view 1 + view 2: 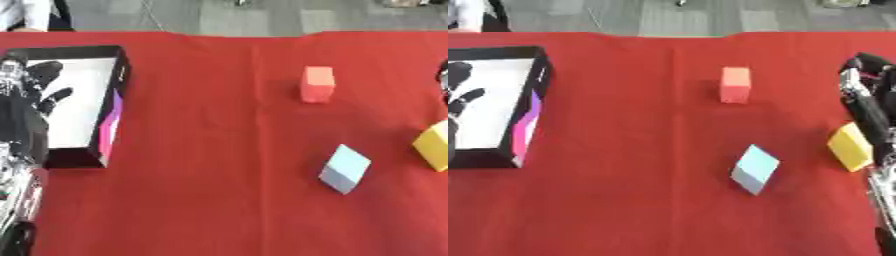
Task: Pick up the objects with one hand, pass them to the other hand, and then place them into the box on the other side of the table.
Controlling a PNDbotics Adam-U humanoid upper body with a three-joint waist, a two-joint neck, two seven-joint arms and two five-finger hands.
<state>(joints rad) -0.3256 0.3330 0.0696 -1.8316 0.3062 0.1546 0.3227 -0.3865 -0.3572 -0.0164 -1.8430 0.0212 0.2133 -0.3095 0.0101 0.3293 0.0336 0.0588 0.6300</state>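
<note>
Over box (122,70) at table's left edge, left hand (39,87) hangs, fingers spread, holding nothing; right hand (866,92) at right edge, fingers' state unclear; yellow block (850,147) just beside it (possibly touching); pale blue block (755,168) tilted, mid-cloth; orange-red block (735,84) upright, farther back; red tablecloth (219,210).
</note>
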